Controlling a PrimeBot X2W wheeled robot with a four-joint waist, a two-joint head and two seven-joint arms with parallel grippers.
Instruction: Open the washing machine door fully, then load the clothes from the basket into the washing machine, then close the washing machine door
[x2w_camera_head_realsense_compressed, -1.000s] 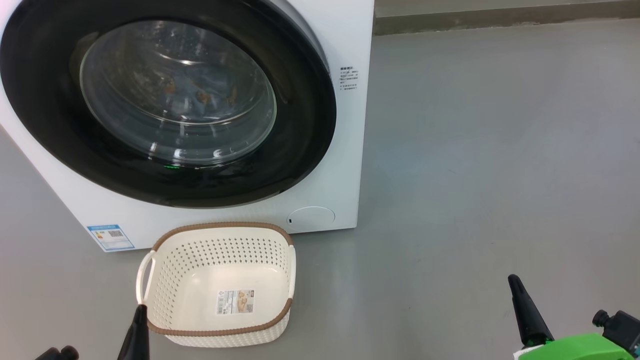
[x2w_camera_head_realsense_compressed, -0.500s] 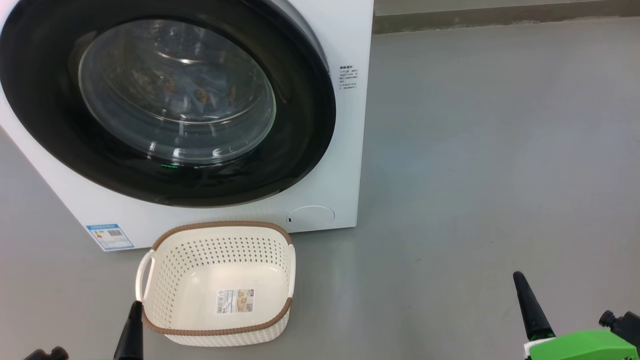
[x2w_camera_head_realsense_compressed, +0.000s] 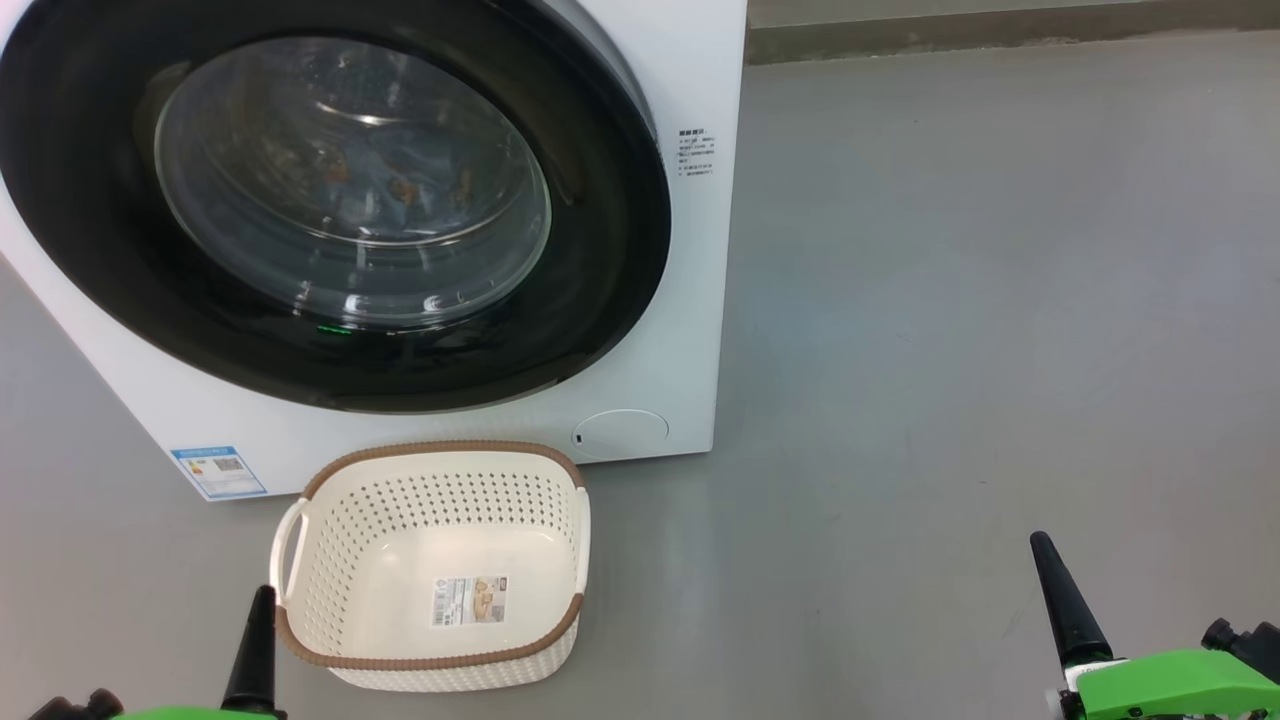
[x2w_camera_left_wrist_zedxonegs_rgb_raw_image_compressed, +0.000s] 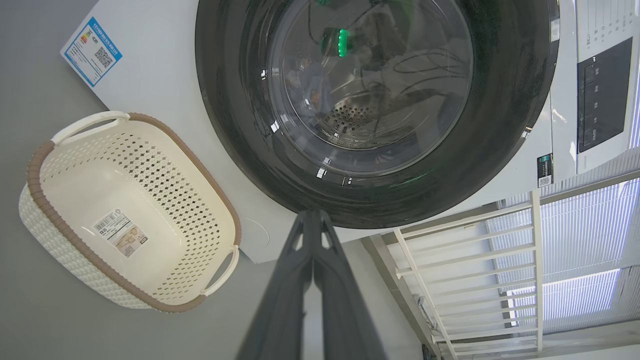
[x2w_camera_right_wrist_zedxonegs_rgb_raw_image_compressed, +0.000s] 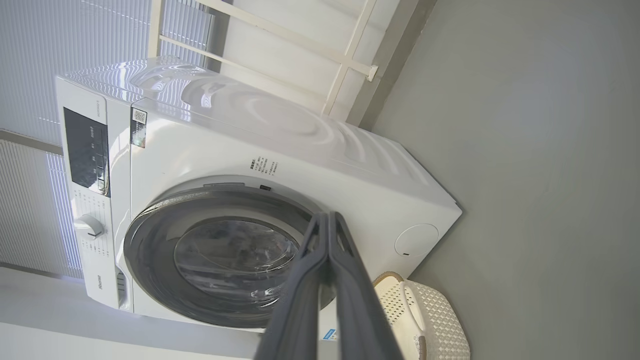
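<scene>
Glossy black and shut against the cabinet is how the washing machine door (x2w_camera_head_realsense_compressed: 340, 200) looks, straight ahead of the left gripper (x2w_camera_head_realsense_compressed: 262, 600) and well beyond its tip. In the right wrist view the door appears to sit flush with the white front. Through its bulging glass, light blue fabric with small orange-brown figures, the clothes (x2w_camera_head_realsense_compressed: 400, 188), lies inside the drum of the washing machine (x2w_camera_head_realsense_compressed: 690, 300); a white cloth cannot be made out there. The basket (x2w_camera_head_realsense_compressed: 440, 448) stands on the grey floor (x2w_camera_head_realsense_compressed: 950, 350) just beside the left gripper, on its inner side and a little ahead of it. It holds nothing but its label sticker (x2w_camera_head_realsense_compressed: 470, 600) on the bare bottom. Both grippers have their two dark fingers pressed together on nothing. The right gripper (x2w_camera_head_realsense_compressed: 1045, 550) hangs over bare floor, well apart from the basket and the machine, which lie off to its inner side. Judging by this, all three steps look finished: opening, loading and closing. Nothing seems left except perhaps confirming that the door has latched, which cannot be told from here.
</scene>
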